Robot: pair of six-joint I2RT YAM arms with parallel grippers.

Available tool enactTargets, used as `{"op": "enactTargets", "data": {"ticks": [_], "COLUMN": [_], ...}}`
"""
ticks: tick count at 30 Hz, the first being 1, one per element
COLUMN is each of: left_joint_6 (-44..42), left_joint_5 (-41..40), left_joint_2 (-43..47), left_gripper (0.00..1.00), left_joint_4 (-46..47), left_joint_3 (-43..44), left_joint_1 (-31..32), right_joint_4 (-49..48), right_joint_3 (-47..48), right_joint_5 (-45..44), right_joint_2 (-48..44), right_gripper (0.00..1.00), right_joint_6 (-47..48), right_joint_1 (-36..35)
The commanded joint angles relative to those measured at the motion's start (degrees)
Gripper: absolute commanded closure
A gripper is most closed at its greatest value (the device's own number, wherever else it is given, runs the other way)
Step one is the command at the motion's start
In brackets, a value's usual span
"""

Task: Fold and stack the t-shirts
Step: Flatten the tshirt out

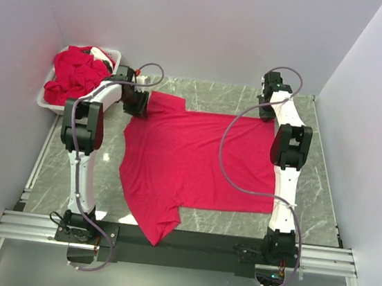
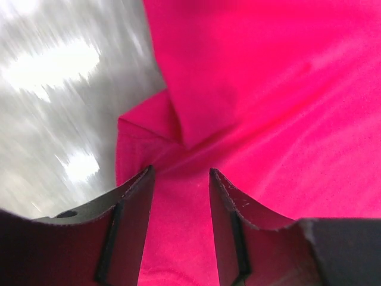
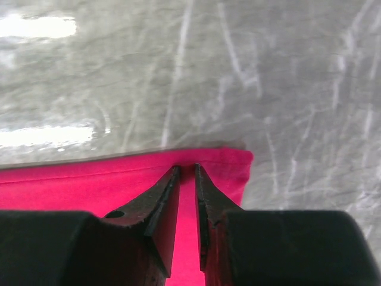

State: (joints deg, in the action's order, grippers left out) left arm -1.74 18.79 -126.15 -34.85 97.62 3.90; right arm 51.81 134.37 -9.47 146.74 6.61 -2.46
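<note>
Crimson t-shirt point(image 1: 195, 164) lies spread flat on the marble table point(image 1: 316, 200), with more t-shirts point(image 1: 77, 73) heaped in the white bin point(image 1: 115, 55) at the far left. The left gripper point(image 2: 178, 173) hovers over the shirt's far-left sleeve with its jaws clearly apart. The right gripper point(image 3: 186, 168) sits at the far-right hem corner, jaws a narrow slit apart, and it cannot be told whether they pinch the cloth.

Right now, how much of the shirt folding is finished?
Nothing is folded or stacked yet. One t-shirt lies spread out on the table. In hand: the left fingers hover open over its sleeve; the right fingers sit slightly apart at a hem corner. Left: folding it, then the crumpled t-shirts in the white bin.
</note>
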Motion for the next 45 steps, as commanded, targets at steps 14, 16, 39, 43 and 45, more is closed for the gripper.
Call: {"op": "enactTargets", "data": {"ticks": [14, 16, 39, 43, 45], "left_joint_6": [-4.2, -4.1, -25.2, -23.9, -22.6], "left_joint_5": [0.7, 3.4, 11.1, 8.4, 6.4], "left_joint_2": [-7.9, 0.0, 33.3, 30.4, 28.4], "left_gripper": [0.40, 0.36, 0.47, 0.48, 0.50], "left_joint_4": [0.0, 3.4, -3.4, -1.9, -0.3], "left_joint_3": [18.5, 14.3, -37.1, -37.5, -37.2], "left_joint_1": [-1.6, -1.7, -1.5, -1.4, -1.4], "right_joint_4": [-8.4, -8.1, 0.9, -1.3, -1.7], "right_joint_3": [-0.7, -2.3, -59.5, -58.3, -55.3], "right_joint_5": [-2.6, -1.1, 23.1, 19.7, 18.4], "right_joint_2": [-5.4, -8.9, -44.4, -37.6, -35.0], "right_gripper": [0.61, 0.54, 0.75, 0.78, 0.78], "right_joint_6": [-1.3, -0.8, 6.7, 4.7, 4.3], "right_joint_1": [0.6, 0.8, 0.0, 0.0, 0.2]}}
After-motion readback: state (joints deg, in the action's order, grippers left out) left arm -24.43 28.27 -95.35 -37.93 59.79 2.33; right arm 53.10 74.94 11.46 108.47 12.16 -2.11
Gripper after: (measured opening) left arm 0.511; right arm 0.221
